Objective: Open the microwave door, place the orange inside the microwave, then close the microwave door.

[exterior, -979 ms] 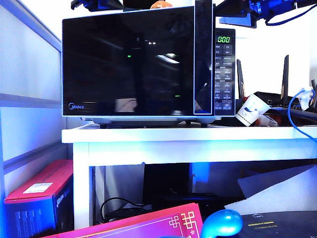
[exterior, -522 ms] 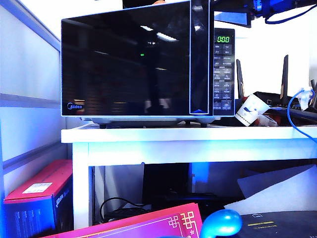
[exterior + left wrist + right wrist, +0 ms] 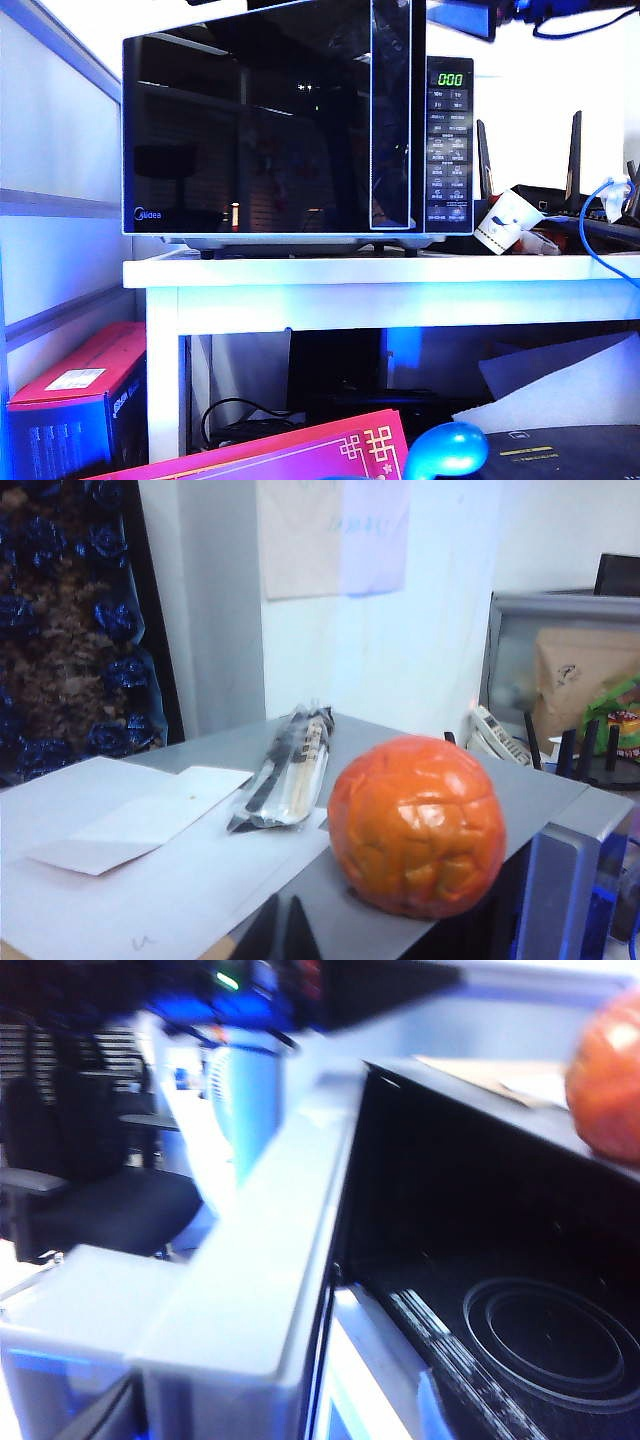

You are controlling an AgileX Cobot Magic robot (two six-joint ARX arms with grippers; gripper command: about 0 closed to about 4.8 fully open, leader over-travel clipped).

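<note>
From the exterior view, the microwave (image 3: 300, 125) sits on a white counter (image 3: 380, 285), and the microwave door (image 3: 265, 120) is swung out a bit so its handle strip no longer lines up with the button panel, whose green display (image 3: 451, 79) is lit. Neither gripper shows up clearly here, just some dark and blue arm bits along the very top edge. A tipped paper cup (image 3: 505, 222) lies on the counter right of the microwave. In the left wrist view the orange (image 3: 417, 825) is sitting on the grey top of the microwave (image 3: 420, 780), near the edge, with a packet of chopsticks (image 3: 290, 770) and some white paper (image 3: 130, 820) beside it. The left gripper (image 3: 282, 935) only pokes in as two dark tips close together just short of the orange, not touching it; can't really tell whether it's together or apart. The right wrist view is blurry but looks past the open door edge (image 3: 250, 1290) into the dark cavity with the round turntable (image 3: 555, 1340), orange (image 3: 605, 1080) up on the roof. Only a dark sliver of the right gripper (image 3: 95, 1422) shows in one corner, but it's partly open.
</note>
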